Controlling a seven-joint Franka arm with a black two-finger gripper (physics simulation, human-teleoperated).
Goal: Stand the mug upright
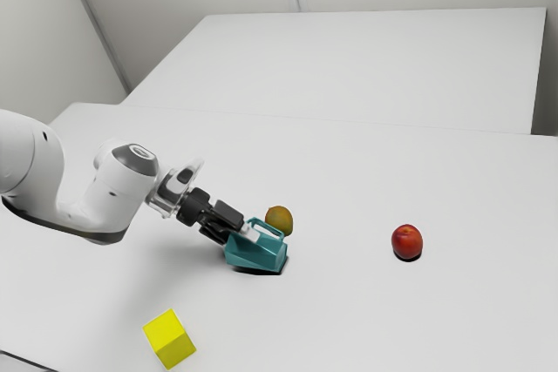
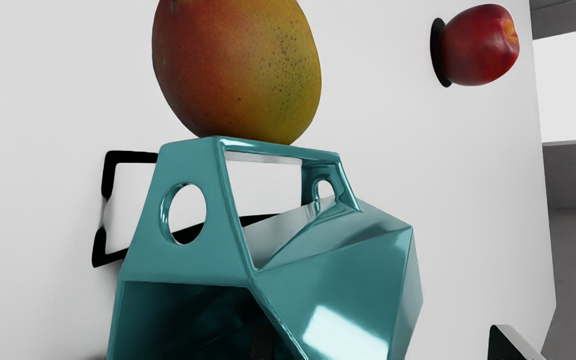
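Exterior view: teal mug [image 1: 255, 253] tipped on its side, well in from the counter's [image 1: 349, 176] far edge. Handle [image 1: 267, 225] overlaps the mango [image 1: 280, 219]; contact unclear. Red apple [image 1: 407, 241] stands well apart, toward the exterior view's right. Yellow cube [image 1: 170, 339] sits nearer the front of the counter. Arm [image 1: 122, 185] enters from the exterior view's left, fingers [image 1: 229, 214] at the mug; their far ends are partly hidden.

Wrist view: looks into the mug's dark mouth and through the round holes in the handle. Fingers [image 2: 515, 346] wide apart: one dark tip within the mouth, hard to make out, the other outside, clear of the wall. Nothing gripped. Mango and lower mug cut off by the frame. Apple lies near a counter edge.
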